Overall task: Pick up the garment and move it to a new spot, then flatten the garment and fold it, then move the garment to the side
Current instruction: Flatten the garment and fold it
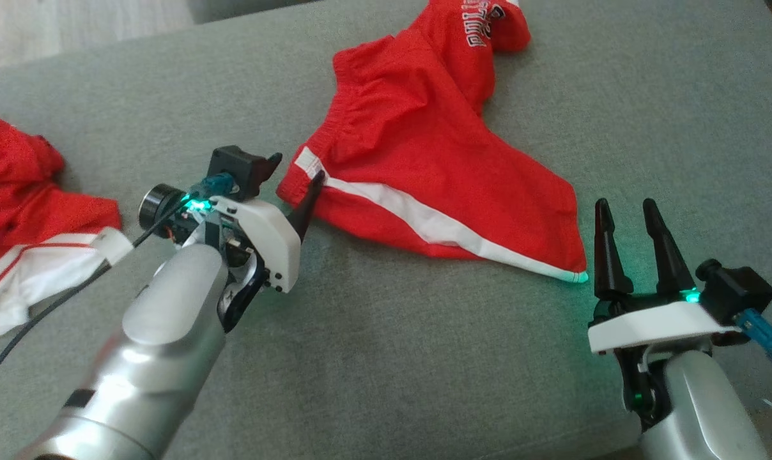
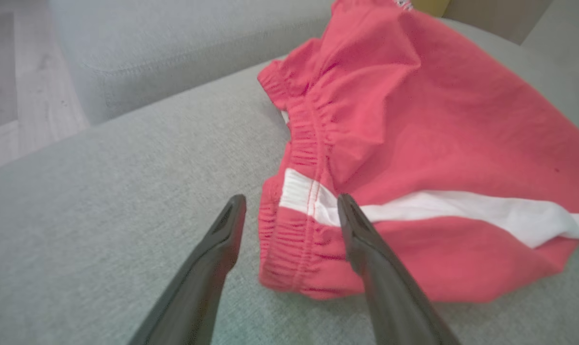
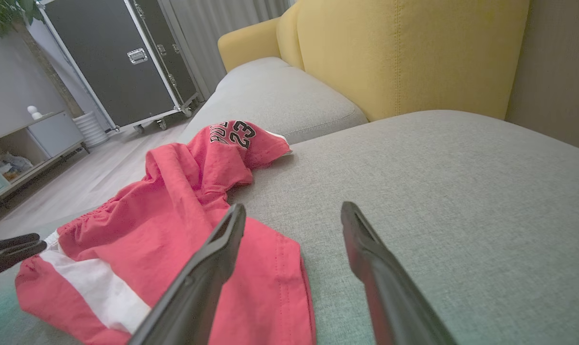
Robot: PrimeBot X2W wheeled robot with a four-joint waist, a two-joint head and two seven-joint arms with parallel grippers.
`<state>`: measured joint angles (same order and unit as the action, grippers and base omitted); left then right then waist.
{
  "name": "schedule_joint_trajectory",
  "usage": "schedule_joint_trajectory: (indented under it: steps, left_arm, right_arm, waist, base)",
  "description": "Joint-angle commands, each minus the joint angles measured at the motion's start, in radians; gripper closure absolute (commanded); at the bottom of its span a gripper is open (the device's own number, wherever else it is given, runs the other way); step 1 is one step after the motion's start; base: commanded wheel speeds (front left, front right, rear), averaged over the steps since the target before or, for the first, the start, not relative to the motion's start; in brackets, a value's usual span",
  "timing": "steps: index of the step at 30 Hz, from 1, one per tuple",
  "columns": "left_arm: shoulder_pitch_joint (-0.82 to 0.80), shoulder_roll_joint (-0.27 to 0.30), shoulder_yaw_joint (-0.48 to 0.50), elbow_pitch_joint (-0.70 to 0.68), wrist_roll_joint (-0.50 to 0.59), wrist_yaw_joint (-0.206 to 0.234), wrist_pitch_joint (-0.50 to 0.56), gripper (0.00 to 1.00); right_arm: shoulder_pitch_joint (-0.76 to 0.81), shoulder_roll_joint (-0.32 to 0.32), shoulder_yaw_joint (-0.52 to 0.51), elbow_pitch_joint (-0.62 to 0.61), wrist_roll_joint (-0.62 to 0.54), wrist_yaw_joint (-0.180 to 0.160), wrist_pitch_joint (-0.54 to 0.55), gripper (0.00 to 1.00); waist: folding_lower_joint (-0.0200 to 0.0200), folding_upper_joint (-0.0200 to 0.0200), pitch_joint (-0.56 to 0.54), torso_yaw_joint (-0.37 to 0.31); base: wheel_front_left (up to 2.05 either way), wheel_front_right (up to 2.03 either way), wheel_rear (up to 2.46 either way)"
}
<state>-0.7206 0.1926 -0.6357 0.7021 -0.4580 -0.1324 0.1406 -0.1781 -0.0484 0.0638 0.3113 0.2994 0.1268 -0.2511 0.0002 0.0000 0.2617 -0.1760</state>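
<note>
- Two claws in view, both mine, both with nothing in them.
- Left claw (image 1: 298, 166) (image 2: 292, 199): jaws spread wide. It sits at the near-left corner of the red shorts (image 1: 418, 140) (image 2: 414, 120) (image 3: 174, 215), straddling the end of the elastic waistband (image 2: 304, 143).
- In the left wrist view, one finger lies over the bare grey sofa cushion (image 1: 424, 358) just left of the waistband edge. The other crosses the cloth where the white stripe (image 1: 424, 217) (image 2: 462, 206) meets the waistband. Contact with the fabric: cannot tell.
- Right claw (image 1: 625, 204) (image 3: 294, 207): jaws equally wide, fingers pointing to the far side, low at the near right of the cushion.
- It stands just right of the shorts' hem corner (image 1: 574, 271). In the right wrist view, its left finger overlaps the leg cloth left of the hem and its right finger is over bare cushion.
- Shorts lie spread but rumpled in the middle of the cushion: waistband to the left, stripe running near-right to the hem.
- Other leg is bunched at the far side, its black "23" print (image 3: 237, 134) facing up.
- Second red-and-white garment (image 1: 22, 243) lies crumpled at the far left edge of the cushion, well apart from the shorts.
- Beyond the cushion: yellow armchair (image 3: 390, 52) and black wheeled case (image 3: 112, 62).
</note>
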Motion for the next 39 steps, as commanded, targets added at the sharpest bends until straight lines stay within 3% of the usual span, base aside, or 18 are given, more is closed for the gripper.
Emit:
schedule_joint_trajectory:
  steps: [1, 14, 15, 16, 17, 18, 29, 39]
  left_arm:
    - [-0.06, 0.035, 0.005, -0.012, -0.016, 0.002, 0.0, 0.0]
    - [-0.126, 0.05, -0.11, 0.064, -0.116, 0.002, -0.067, 0.0]
    - [-0.131, 0.05, -0.118, 0.069, -0.123, 0.002, -0.071, 0.08]
    - [-0.135, 0.05, -0.126, 0.073, -0.131, 0.002, -0.075, 0.42]
    - [-0.139, 0.05, -0.133, 0.078, -0.139, 0.002, -0.079, 0.64]
    - [-0.142, 0.052, -0.142, 0.081, -0.146, 0.002, -0.084, 1.0]
    - [-0.156, 0.095, -0.202, 0.084, -0.258, 0.002, -0.127, 1.0]
    - [-0.176, 0.101, -0.238, 0.101, -0.294, 0.002, -0.155, 1.0]
  right_arm:
    - [-0.027, -0.002, 0.024, -0.036, 0.005, 0.004, -0.011, 0.0]
    - [-0.03, -0.002, 0.019, -0.028, -0.003, 0.004, -0.011, 0.0]
    - [-0.03, -0.002, 0.02, -0.026, -0.003, 0.004, -0.011, 0.0]
    - [-0.031, -0.002, 0.021, -0.022, -0.004, 0.004, -0.011, 0.0]
    - [-0.031, -0.002, 0.023, -0.017, -0.006, 0.004, -0.011, 0.0]
    - [-0.031, -0.002, 0.025, -0.011, -0.008, 0.004, -0.011, 0.0]
    - [-0.024, -0.002, 0.113, 0.177, -0.051, 0.004, 0.016, 0.0]
    - [-0.051, -0.002, 0.18, 0.27, -0.085, 0.004, 0.044, 0.0]
  waist:
    - [-0.0002, 0.0, 0.018, -0.013]
    - [-0.0002, 0.0, 0.028, -0.029]
    - [-0.0002, 0.0, 0.028, -0.03]
    - [-0.0002, 0.0, 0.026, -0.03]
    - [-0.0002, 0.0, 0.025, -0.031]
    - [-0.0002, 0.0, 0.022, -0.031]
    - [-0.0002, 0.0, -0.037, -0.05]
    - [-0.0002, 0.0, -0.053, -0.055]
  base:
    - [0.0, 0.0, 0.0]
    - [0.0, 0.0, 0.0]
    - [0.0, 0.0, 0.0]
    - [0.0, 0.0, 0.0]
    - [0.0, 0.0, 0.0]
    - [0.0, 0.0, 0.0]
    - [0.0, 0.0, 0.0]
    - [0.0, 0.0, 0.0]
